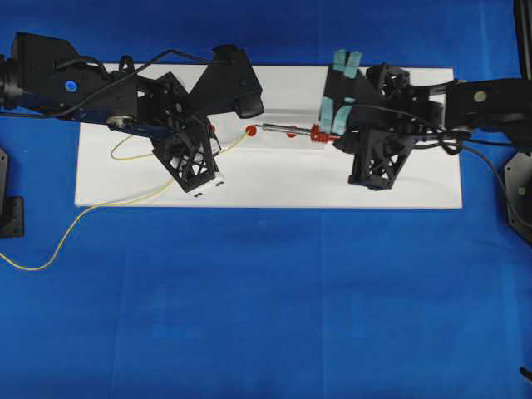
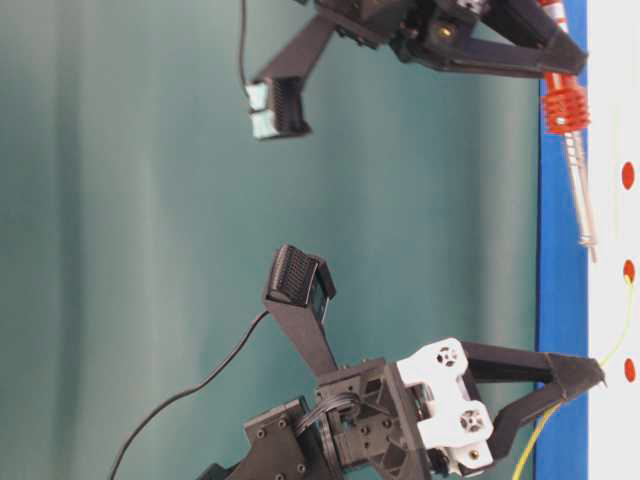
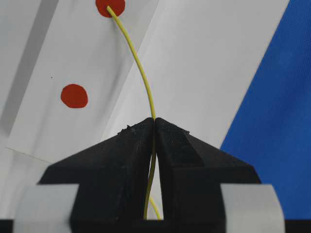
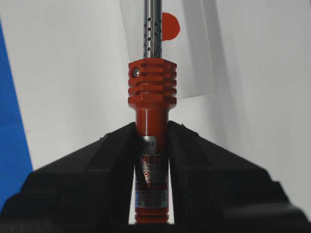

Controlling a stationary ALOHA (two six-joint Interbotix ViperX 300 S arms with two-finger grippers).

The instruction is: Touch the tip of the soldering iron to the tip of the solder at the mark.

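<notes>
**Iron and solder held over the white board, tips apart**

Soldering iron (image 1: 291, 130) clamped by its red-orange handle in the right end effector (image 1: 334, 137), lying level over the white board (image 1: 266, 187), long axis running left to right in the overhead view, point aimed left toward a red dot (image 1: 251, 130). Tip just short of that dot from above, not meeting the wire. Solder (image 1: 234, 145) pinched in the left end effector (image 1: 218, 143), free end rising rightward onto the same red dot; rest of the yellow-green wire trailing back under the left arm, off the board edge and looping across the blue table (image 1: 266, 316).

Seen only from the right wrist: ribbed collar of the iron (image 4: 152, 82), perforated silver shaft above it, printed label on the handle squeezed between the two black fingers (image 4: 109, 165), another red dot (image 4: 170, 26) behind the shaft.

Seen only from the left wrist: fingers (image 3: 121, 155) pressed together on the solder (image 3: 141, 68), wire curving up and leftward with its end on a dot (image 3: 111, 6); second dot (image 3: 74, 95) lower left.

Seen only at table level: iron (image 2: 572, 160) tilted slightly toward the board, its tip hanging a little off the surface, apart from the solder end (image 2: 625, 300) near the middle dot (image 2: 629, 270).
</notes>
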